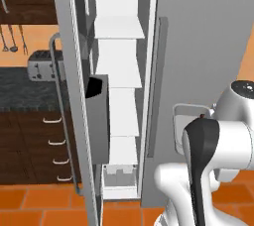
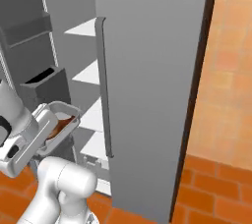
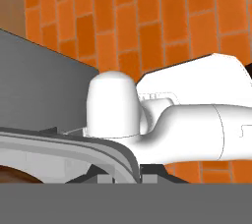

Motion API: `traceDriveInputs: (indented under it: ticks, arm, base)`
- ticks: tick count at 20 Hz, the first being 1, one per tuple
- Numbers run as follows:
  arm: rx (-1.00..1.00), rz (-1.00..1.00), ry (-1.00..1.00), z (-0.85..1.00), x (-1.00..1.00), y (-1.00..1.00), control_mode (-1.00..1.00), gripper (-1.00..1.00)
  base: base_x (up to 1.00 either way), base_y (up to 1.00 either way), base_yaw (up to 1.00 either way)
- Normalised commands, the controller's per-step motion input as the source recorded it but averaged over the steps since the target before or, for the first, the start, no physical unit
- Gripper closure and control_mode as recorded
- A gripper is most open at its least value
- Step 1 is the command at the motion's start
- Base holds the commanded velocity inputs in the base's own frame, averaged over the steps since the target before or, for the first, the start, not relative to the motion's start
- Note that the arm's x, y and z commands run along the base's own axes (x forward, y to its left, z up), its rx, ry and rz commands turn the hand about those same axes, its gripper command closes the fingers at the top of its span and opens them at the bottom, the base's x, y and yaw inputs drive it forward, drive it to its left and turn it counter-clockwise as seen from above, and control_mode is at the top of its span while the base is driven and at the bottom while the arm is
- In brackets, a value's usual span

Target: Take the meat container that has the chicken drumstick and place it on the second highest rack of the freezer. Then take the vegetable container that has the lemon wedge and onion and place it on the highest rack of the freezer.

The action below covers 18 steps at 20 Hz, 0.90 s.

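Meat container [image 2: 58,124], a shallow grey tray carrying the orange-brown chicken drumstick [image 2: 55,128], was found held aloft at the end of the arm, just outside the open freezer [image 2: 147,70]. The gripper [image 3: 123,176] was clamped together on the tray's rim; in the hand view the curved grey rim [image 3: 74,144] passed directly across the finger tips, and a sliver of the brown drumstick [image 3: 15,174] lay just beyond them, inside the tray. The tray therefore projected away from the pincer toward the freezer's interior, with the white shelves [image 2: 91,73] ahead of it and partly above it. The second highest rack [image 2: 83,27] stood above the pincer's level, judging from the right base view; which panel counts as second from the top could not be fully confirmed, since the interior's top ran out of frame. In the inspector's judgement, the step in hand was carrying the tray to that rack. It would be done well by raising the tray level, keeping it clear of the grey door bins [image 2: 44,86] to the pincer's side, entering above the shelf's front edge, and lowering flat before releasing, so the drumstick does not slide out.
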Motion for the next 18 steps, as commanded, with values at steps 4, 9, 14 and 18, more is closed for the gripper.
traceDriveInputs:
  ticks: [4, 9, 14, 18]
  arm:
    - [0.00, 0.00, 0.00, 0.00, 0.00, 0.00, 1.00, 1.00]
    - [0.00, 0.00, 0.00, 0.00, 0.00, 0.00, 1.00, 1.00]
    - [0.00, 0.00, 0.00, 0.00, 0.00, 0.00, 1.00, 1.00]
    - [0.00, 0.48, -0.04, 0.00, 0.28, -0.23, -1.00, 1.00]
  base:
    - [0.31, -0.63, 0.67]
    - [0.52, -0.62, 0.58]
    - [0.45, -0.41, 0.57]
    - [0.00, 0.00, 0.00]
